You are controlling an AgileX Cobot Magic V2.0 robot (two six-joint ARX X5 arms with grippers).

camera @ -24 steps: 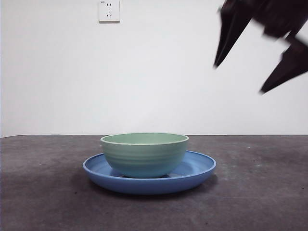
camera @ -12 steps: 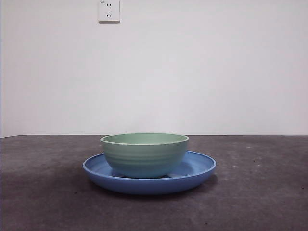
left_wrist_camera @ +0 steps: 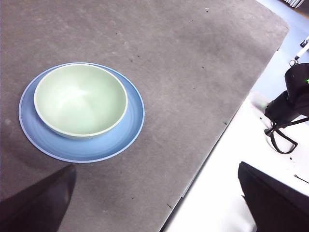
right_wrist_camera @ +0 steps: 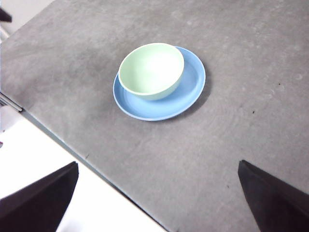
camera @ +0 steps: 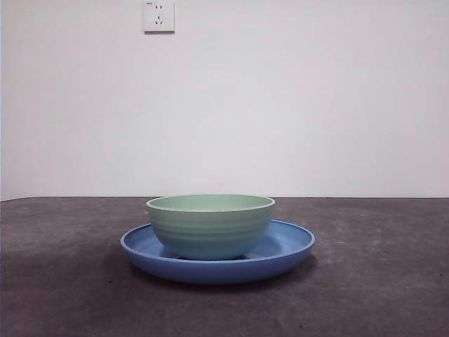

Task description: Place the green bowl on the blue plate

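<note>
At the lower centre of the front frame the green bowl (camera: 210, 225) is seen upright, mouth up, inside the blue plate (camera: 291, 246), ringed by bare table (camera: 379, 281), while the left gripper (left_wrist_camera: 154, 203) and right gripper (right_wrist_camera: 159, 203) are held wide open and empty, well apart from it.

The dark grey, faintly mottled tabletop (camera: 379, 281) carries the blue plate (camera: 287, 249), which lies flat directly on it near the middle, well in from the edge where the tabletop (right_wrist_camera: 203, 159) meets a white surface (right_wrist_camera: 43, 159).
</note>
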